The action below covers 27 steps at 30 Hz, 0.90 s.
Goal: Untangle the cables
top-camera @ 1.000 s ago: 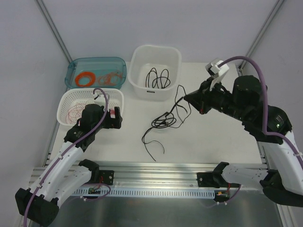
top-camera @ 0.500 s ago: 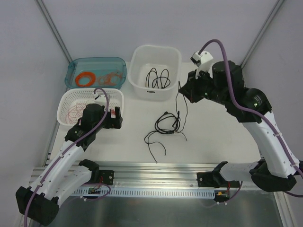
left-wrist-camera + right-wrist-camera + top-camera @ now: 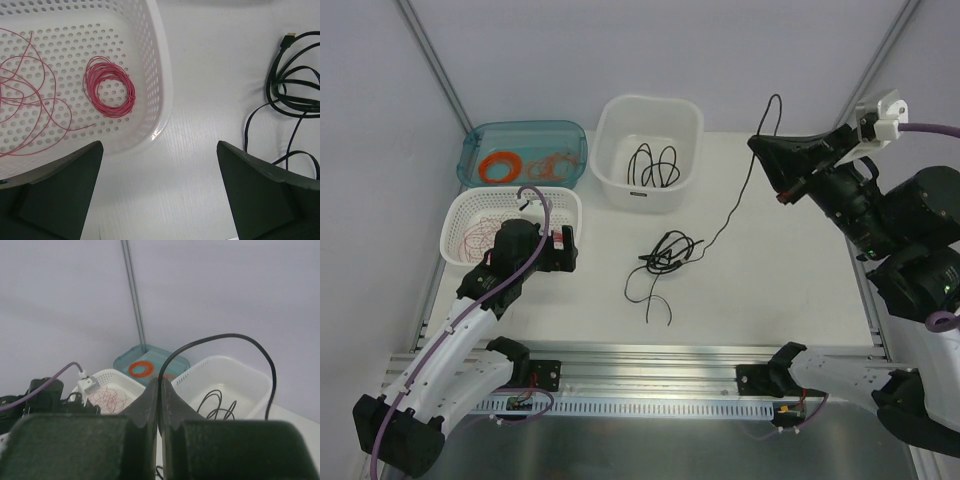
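The cables [image 3: 665, 255] lie as a black tangle mid-table, with loose ends trailing toward the near edge. My right gripper [image 3: 758, 145] is raised at the back right, shut on one black cable [image 3: 738, 205] that stretches taut down to the tangle. In the right wrist view that cable [image 3: 220, 336] arcs up out of the closed right gripper [image 3: 160, 385]. My left gripper [image 3: 565, 250] hovers left of the tangle, open and holding nothing. In the left wrist view the left gripper [image 3: 160, 200] frames bare table, with the black cables [image 3: 295, 95] at the right edge.
A white tub [image 3: 648, 110] at the back holds black cable loops [image 3: 653, 165]. A teal bin [image 3: 480, 140] holds an orange ring [image 3: 502, 165]. A perforated white basket [image 3: 455, 225] holds red wires, seen close as basket [image 3: 160, 90] and red coil [image 3: 109, 87]. A metal rail [image 3: 650, 360] borders the near edge.
The right arm has swung up and to the right with the black cable, pulling it taut. The tangle has tightened and shifted slightly. The left arm has not moved.
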### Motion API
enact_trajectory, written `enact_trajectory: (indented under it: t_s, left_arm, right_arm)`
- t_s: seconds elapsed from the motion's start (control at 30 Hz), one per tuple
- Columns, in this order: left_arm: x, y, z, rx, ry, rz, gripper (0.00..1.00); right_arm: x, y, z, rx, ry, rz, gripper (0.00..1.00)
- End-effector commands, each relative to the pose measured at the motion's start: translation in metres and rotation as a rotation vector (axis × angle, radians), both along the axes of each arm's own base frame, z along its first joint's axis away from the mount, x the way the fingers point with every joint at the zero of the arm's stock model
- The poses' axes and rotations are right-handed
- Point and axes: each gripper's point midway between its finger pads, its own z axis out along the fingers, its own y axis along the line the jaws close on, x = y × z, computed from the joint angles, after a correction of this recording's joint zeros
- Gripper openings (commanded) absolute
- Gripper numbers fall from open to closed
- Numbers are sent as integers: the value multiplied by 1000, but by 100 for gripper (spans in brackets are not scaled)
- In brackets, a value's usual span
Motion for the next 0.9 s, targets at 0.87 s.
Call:
enact_trajectory:
  t_s: [0.87]
  left_arm:
    - [4,0,2,16,-18,-8,99]
  right_arm:
    - [31,-44,-512,-597,1359,-380,25]
